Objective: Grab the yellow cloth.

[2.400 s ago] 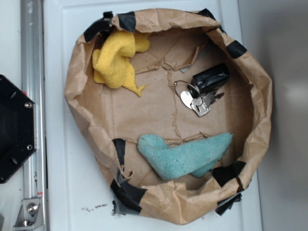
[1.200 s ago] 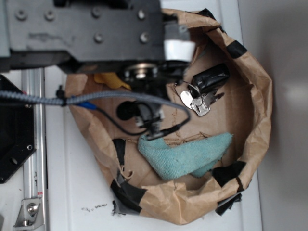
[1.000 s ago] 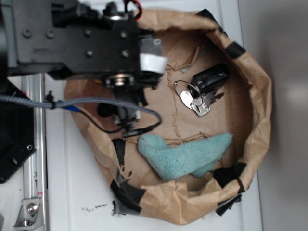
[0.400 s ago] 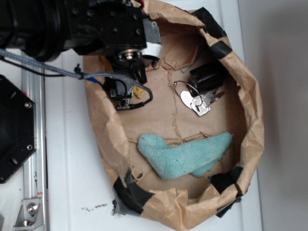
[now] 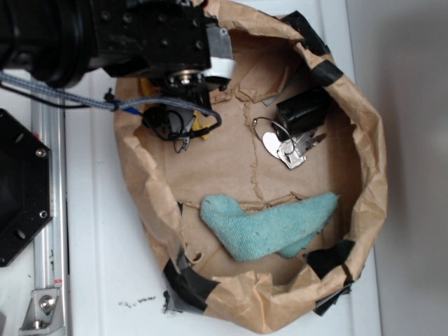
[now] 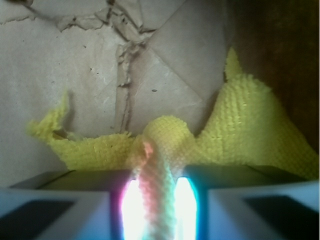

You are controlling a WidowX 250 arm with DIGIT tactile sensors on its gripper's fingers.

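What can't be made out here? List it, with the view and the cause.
- Exterior view: most of the yellow cloth is hidden under the arm; the gripper's fingers are too dark and small for detail.
- Wrist view: glare washes out the fingers where they pinch the cloth's fold; the bottom edge crops them.
- Exterior view: the keys are too small for detail.

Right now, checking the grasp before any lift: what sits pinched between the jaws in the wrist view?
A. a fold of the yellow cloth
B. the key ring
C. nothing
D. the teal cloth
A: in the wrist view a raised fold of the yellow cloth is squeezed between the jaws of the gripper, above the brown paper.
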